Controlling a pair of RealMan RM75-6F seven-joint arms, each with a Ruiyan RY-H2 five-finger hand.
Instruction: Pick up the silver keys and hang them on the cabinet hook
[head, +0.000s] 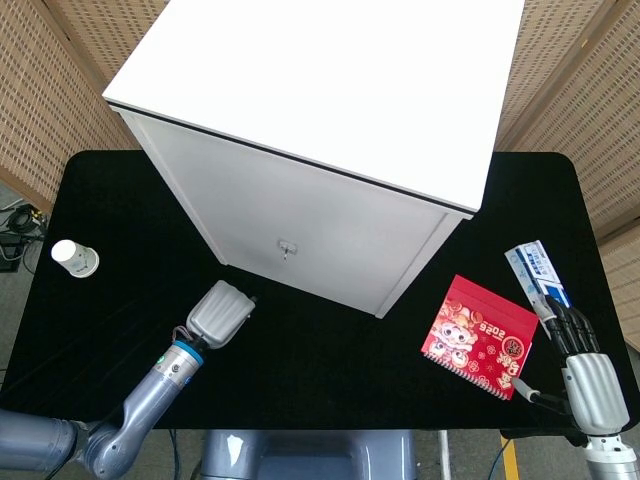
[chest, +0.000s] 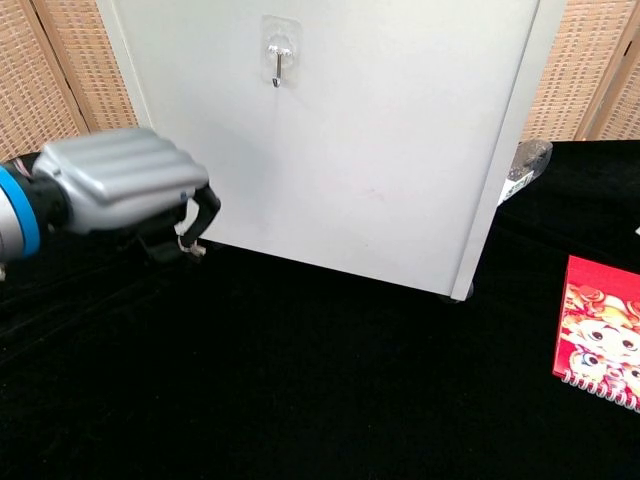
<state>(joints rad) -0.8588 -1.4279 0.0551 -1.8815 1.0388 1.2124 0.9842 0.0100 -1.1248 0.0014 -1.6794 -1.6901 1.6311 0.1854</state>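
Note:
My left hand hangs above the black table in front of the white cabinet, fingers curled down. It holds the silver keys, of which only a small bit shows dangling below the fingertips. The metal hook sits on a clear pad high on the cabinet's front face, up and to the right of the hand. My right hand hangs over the table's right front corner, fingers stretched out, holding nothing.
A red notebook lies right of the cabinet. A blue and white packet lies just beyond my right hand. A white paper cup stands at the far left. Wicker screens stand behind the table.

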